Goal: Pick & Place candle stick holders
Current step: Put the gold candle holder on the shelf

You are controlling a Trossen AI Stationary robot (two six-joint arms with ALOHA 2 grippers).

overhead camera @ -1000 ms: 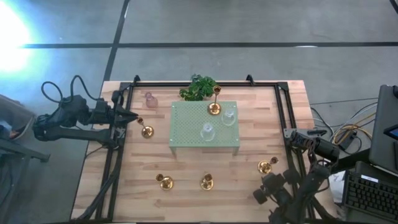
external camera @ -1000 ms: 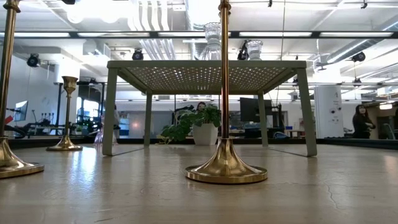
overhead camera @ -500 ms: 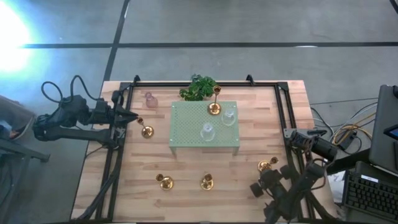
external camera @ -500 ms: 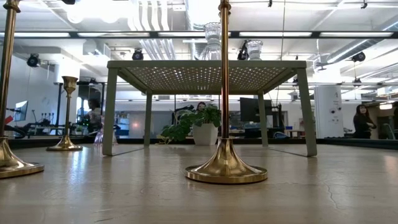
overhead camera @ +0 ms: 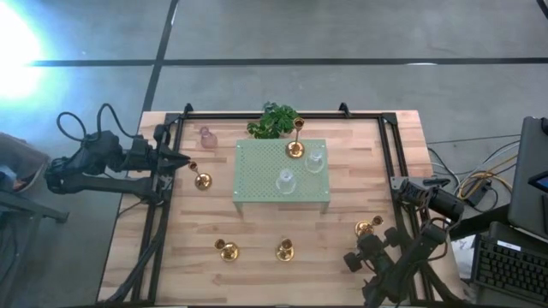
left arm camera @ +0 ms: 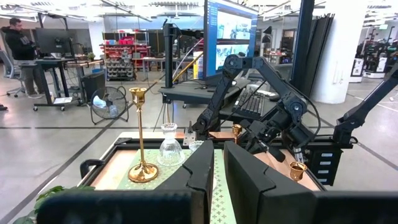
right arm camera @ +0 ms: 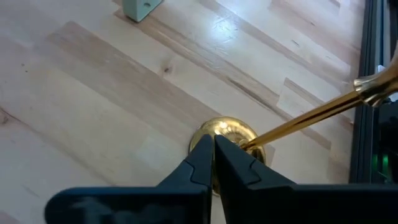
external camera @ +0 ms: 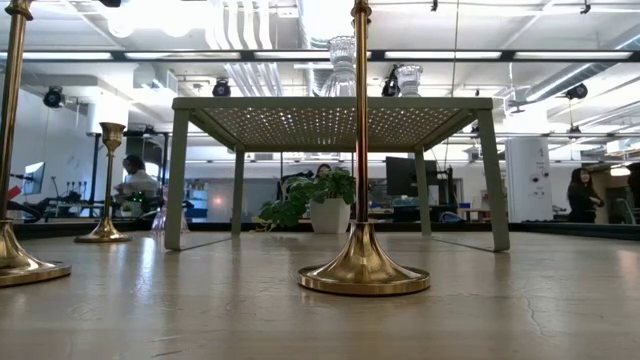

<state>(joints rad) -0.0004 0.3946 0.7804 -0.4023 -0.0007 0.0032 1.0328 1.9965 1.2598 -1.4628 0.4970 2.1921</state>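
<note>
Brass candle stick holder [overhead camera: 366,228] stands right of the green stand [overhead camera: 282,178]; the right gripper [overhead camera: 353,260], fingers pressed together and empty, hovers beside it. Left gripper [overhead camera: 182,162] waits slightly open, left of the stand.

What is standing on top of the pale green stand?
On the green stand stand one tall gold candle holder and two clear glass holders. The plant stands behind it, on the table.

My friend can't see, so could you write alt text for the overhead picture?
Overhead, a pale green stand on a wooden table holds one gold candle holder and two glass ones. The left claw waits at the edge; the right claw hovers, shut.
</note>
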